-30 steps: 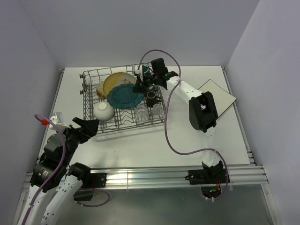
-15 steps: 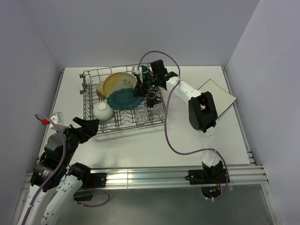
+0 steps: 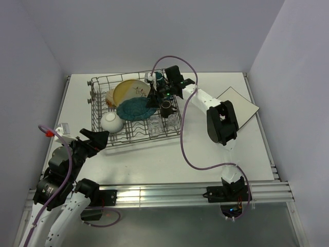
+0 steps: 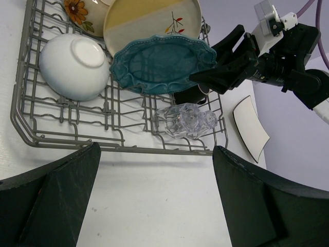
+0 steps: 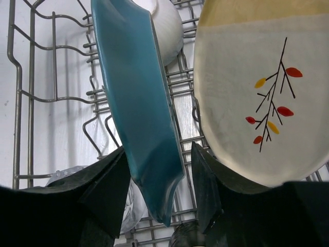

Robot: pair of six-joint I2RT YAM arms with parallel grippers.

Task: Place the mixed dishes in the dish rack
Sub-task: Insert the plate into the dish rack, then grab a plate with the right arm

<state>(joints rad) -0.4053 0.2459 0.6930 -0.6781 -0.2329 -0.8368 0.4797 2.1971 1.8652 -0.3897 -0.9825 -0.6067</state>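
Observation:
The grey wire dish rack [image 3: 95,110] holds a teal scalloped plate [image 3: 134,109], a yellow-cream plate with a leaf sprig [image 3: 128,90], a white bowl [image 3: 113,122], a dark mug [image 3: 166,107] and clear glasses [image 3: 154,122]. My right gripper [image 3: 153,98] stands open astride the teal plate's [image 5: 139,103] near edge. There is a gap between the plate and only one of its fingers [image 5: 205,185]. The plate leans among the tines beside the yellow-cream plate [image 5: 262,103]. My left gripper [image 4: 154,206] hangs wide open over bare table in front of the rack [image 4: 31,128], holding nothing.
A white square plate [image 3: 237,105] lies on the table right of the rack. A flower-patterned dish [image 4: 85,10] stands at the rack's back left. The right arm's purple cable [image 3: 182,149] loops over the table. Walls close in the table on three sides.
My right gripper's jaws have spread apart and let go of the teal plate, which has settled slightly to the left in the rack. The left arm has not moved.

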